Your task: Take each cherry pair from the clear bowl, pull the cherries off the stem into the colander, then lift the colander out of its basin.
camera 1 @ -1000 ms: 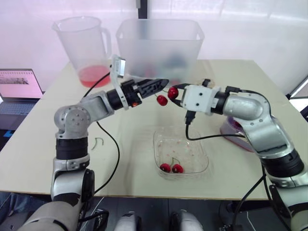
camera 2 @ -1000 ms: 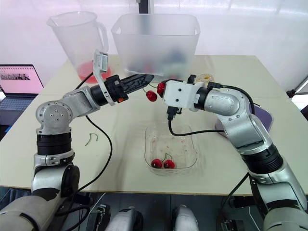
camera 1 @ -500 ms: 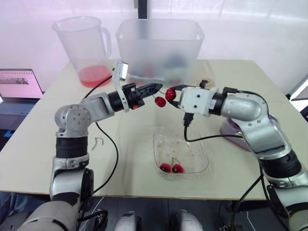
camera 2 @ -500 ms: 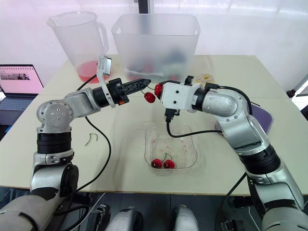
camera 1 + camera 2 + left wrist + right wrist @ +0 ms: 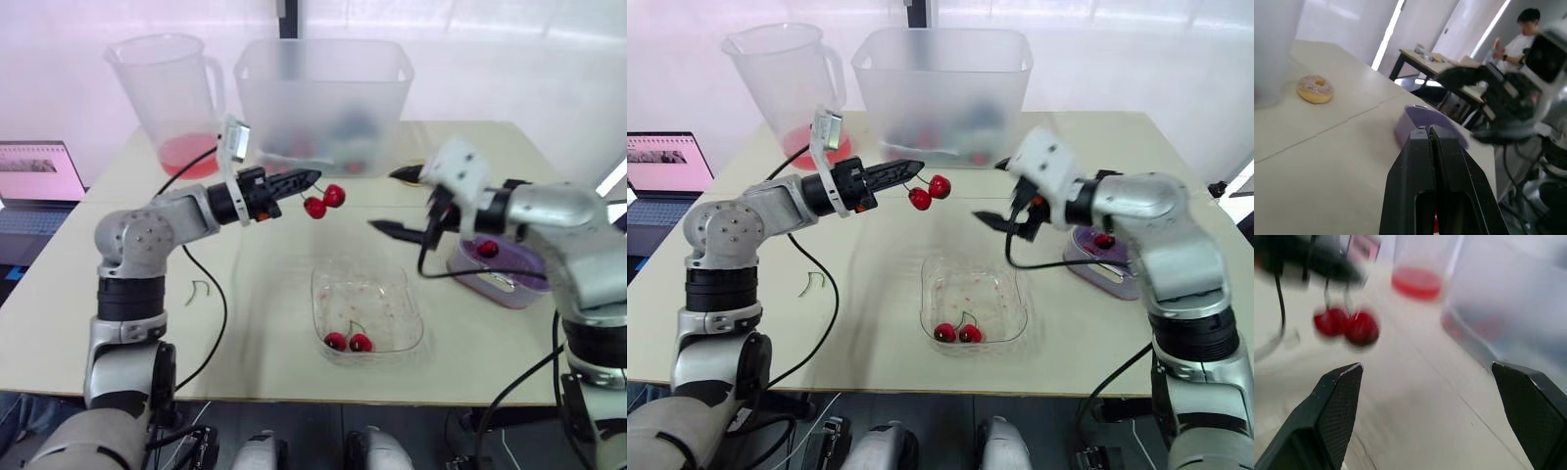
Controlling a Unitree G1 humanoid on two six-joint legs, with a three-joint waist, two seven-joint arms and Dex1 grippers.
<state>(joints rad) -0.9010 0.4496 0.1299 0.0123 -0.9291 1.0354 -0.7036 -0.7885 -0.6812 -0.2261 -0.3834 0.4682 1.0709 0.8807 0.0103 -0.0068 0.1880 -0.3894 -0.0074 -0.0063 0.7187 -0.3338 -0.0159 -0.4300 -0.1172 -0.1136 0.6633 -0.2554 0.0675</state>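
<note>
One cherry pair (image 5: 324, 201) hanging from left pincer (image 5: 313, 177), right pincer (image 5: 384, 200) spread, apart

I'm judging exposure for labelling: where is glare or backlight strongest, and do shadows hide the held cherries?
Left eye view: the backdrop behind the pitcher and frosted basin is washed out white, yet the table is evenly lit and the cherry pair hanging from the left gripper's shut jaws is unshadowed. Left wrist view: bright window strips backlight the jaws.

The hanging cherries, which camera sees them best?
Right eye view: the cherry pair hangs clear from the shut left gripper, stems visible. Left eye view matches. Right wrist view sees them beyond the open right gripper.
</note>
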